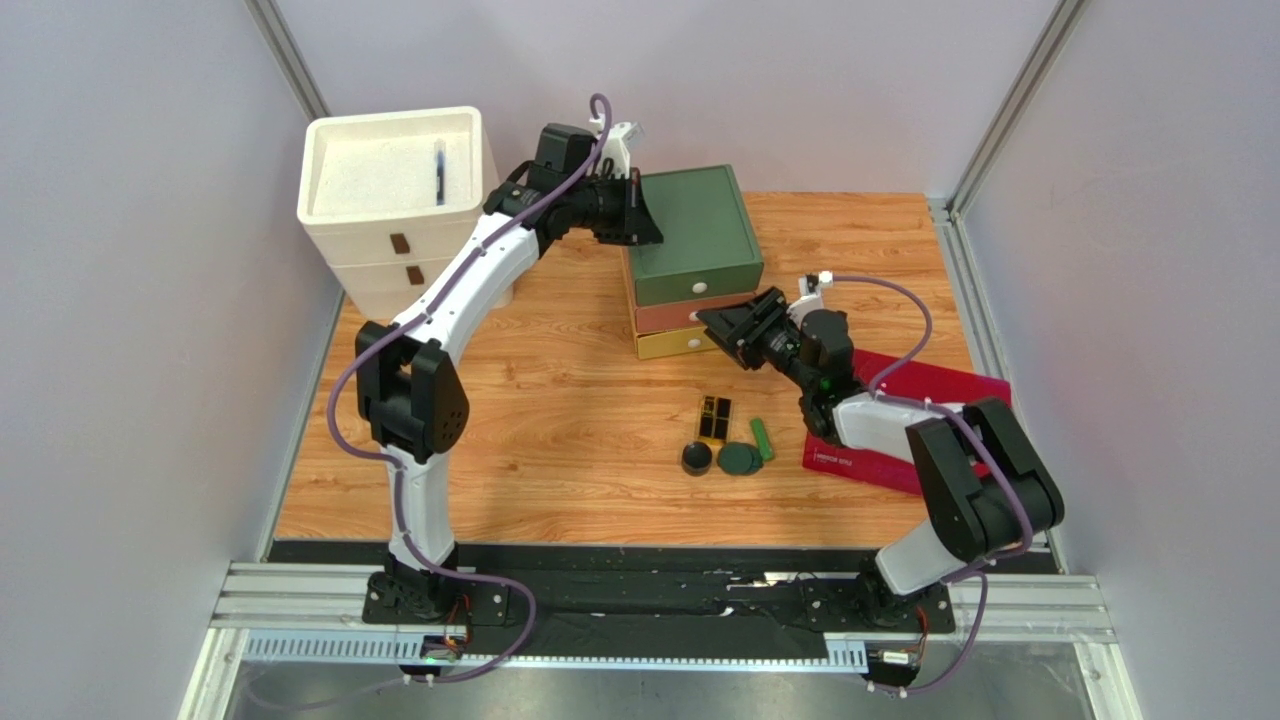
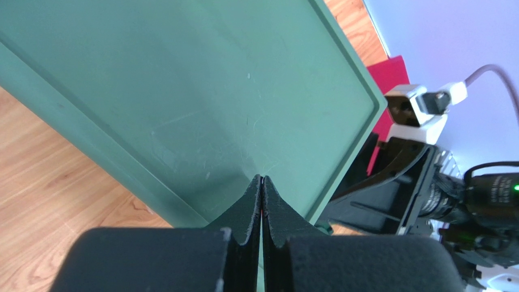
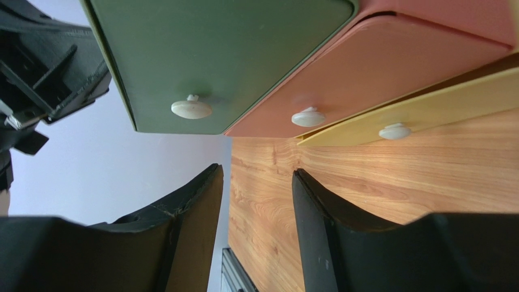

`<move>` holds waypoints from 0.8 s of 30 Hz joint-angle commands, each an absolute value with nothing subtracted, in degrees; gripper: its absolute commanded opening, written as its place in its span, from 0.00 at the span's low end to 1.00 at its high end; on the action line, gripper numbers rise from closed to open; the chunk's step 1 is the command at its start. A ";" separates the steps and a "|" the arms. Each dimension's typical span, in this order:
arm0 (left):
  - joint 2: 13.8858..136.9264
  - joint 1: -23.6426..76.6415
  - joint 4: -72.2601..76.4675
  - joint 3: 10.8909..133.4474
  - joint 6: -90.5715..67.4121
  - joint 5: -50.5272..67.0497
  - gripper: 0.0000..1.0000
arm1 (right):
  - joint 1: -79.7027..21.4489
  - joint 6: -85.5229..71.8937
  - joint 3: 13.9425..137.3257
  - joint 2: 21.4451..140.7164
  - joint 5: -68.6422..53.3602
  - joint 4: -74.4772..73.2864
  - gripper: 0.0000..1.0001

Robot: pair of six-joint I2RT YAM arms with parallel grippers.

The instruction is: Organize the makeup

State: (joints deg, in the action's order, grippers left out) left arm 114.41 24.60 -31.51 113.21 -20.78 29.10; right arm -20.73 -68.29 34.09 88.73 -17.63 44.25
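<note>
Pinched shut at the left gripper [image 2: 262,180], over the 9 o'clock edge of the green drawer box [image 1: 696,233]. Half-spread and empty at the right gripper [image 3: 256,176], facing the drawer knobs [image 3: 191,108]. Down at 6 o'clock: the makeup [image 1: 726,438], loose on the table [image 1: 571,435].

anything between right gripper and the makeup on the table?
No. The top view shows only bare wooden table between the right gripper and the black-and-gold case, the nearest makeup piece.
</note>
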 commanded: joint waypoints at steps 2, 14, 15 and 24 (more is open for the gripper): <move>109.25 24.17 -29.62 110.92 -18.55 32.96 0.00 | -22.85 -64.60 38.31 80.79 -6.44 25.54 0.53; 109.77 22.24 -28.65 111.53 -18.98 36.30 0.00 | -31.99 -61.26 33.31 79.53 10.62 34.18 0.52; 110.12 22.15 -28.65 111.71 -19.33 36.73 0.00 | -32.34 -61.69 33.05 80.41 10.63 35.41 0.52; 112.32 21.89 -27.69 111.45 -20.48 39.11 0.00 | -32.52 -69.26 31.55 95.18 11.42 55.98 0.44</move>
State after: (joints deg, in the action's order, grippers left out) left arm 111.53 22.20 -29.95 110.17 -19.90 36.47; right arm -32.58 -66.65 31.66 91.64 7.49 43.77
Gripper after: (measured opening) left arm 0.000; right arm 0.450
